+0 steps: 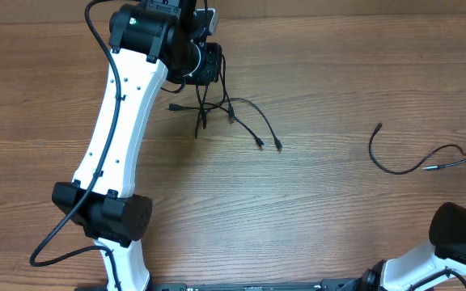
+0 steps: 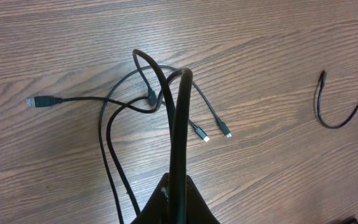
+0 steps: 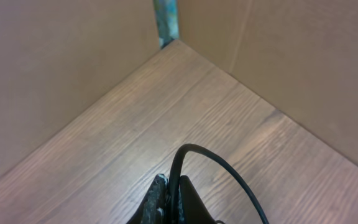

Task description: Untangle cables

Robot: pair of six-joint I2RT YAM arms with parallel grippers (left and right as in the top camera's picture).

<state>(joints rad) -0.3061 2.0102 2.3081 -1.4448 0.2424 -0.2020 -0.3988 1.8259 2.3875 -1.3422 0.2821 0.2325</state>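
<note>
L gripper (image 2: 176,186) is clamped on a loop of the tangled cables (image 2: 149,99), far-centre on the wood table (image 2: 278,37). We see a separate cable (image 1: 396,172) well apart, to the right. R gripper (image 3: 169,190) is pinched shut on a black cord (image 3: 225,163).

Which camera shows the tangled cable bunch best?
Left wrist: the tangled cables are close up, crossings and plugs clear. Overhead shows them small, partly hidden by the left arm. Right wrist shows only one cable loop.
</note>
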